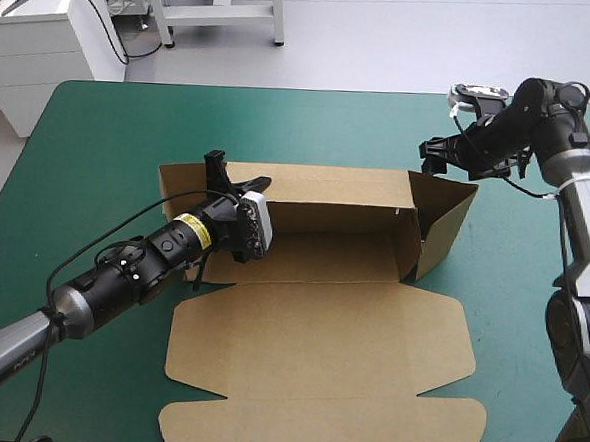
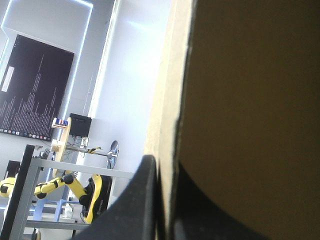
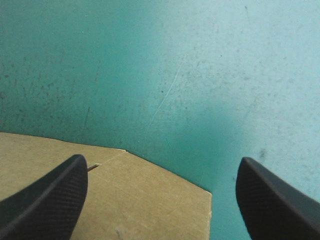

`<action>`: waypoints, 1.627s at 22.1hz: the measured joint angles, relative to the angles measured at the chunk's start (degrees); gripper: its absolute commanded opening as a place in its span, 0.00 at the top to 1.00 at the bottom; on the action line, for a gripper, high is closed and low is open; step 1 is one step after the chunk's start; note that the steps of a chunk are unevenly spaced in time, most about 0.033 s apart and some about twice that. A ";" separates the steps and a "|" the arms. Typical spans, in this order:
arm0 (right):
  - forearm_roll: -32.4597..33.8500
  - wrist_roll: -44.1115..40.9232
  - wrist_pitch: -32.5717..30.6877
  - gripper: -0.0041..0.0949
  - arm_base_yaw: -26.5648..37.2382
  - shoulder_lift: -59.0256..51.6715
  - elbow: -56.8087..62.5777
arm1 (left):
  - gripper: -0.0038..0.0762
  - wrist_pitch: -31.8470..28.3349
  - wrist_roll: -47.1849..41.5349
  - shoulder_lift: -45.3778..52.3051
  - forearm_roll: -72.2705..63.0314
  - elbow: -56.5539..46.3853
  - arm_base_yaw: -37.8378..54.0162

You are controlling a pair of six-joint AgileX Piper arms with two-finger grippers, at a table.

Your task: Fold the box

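**Box of brown board (image 1: pixel 318 333), walls half up**

It sits mid-table on the teal-green cover (image 1: pixel 100 139), lid flat toward 6 o'clock. The black-finned left gripper (image 2: pixel 165 200) is clamped on the box's back wall at about 10 o'clock. The right gripper (image 3: pixel 160 200) is spread wide and empty, over the 1 o'clock corner.

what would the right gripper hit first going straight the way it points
Likely the raised end wall of the box, whose corner sits between the fingers of the open right gripper; otherwise the teal-green cover beyond. Depth unclear.
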State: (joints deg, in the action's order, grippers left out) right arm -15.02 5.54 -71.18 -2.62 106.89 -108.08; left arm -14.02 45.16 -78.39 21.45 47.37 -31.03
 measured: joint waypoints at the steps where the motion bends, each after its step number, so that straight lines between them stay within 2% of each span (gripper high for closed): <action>1: 0.11 0.00 0.00 0.21 0.00 -1.24 0.00 | 0.96 0.00 0.00 0.00 -0.11 0.00 0.00; 7: 0.59 0.00 -0.04 0.21 0.00 -3.26 1.62 | 0.96 0.00 0.07 0.00 -0.13 0.00 0.00; 17: 0.91 0.16 0.31 0.21 0.02 -8.78 14.16 | 0.96 0.00 0.07 0.00 -0.18 0.00 0.00; 20: -1.33 1.85 1.23 0.21 0.02 -11.21 19.27 | 0.96 0.00 0.07 0.00 -0.24 -0.05 0.00; 28: -9.53 11.26 16.76 0.21 0.07 -21.52 36.91 | 0.96 0.00 0.07 0.00 -0.24 -0.05 0.00; 30: -13.04 18.30 22.48 0.21 0.07 -26.14 44.98 | 0.96 0.00 0.07 0.00 -0.24 -0.05 0.00; 32: -14.78 23.41 25.80 0.21 0.07 -29.25 49.45 | 0.96 0.00 0.07 0.00 -0.24 -0.05 0.00; 36: -17.85 29.46 28.24 0.21 0.07 -32.09 52.79 | 0.96 -0.04 0.07 0.00 -0.24 -0.05 0.00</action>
State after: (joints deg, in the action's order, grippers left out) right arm -32.88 35.00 -42.95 -2.55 74.80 -55.30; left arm -14.06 45.24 -78.39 21.21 47.33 -31.03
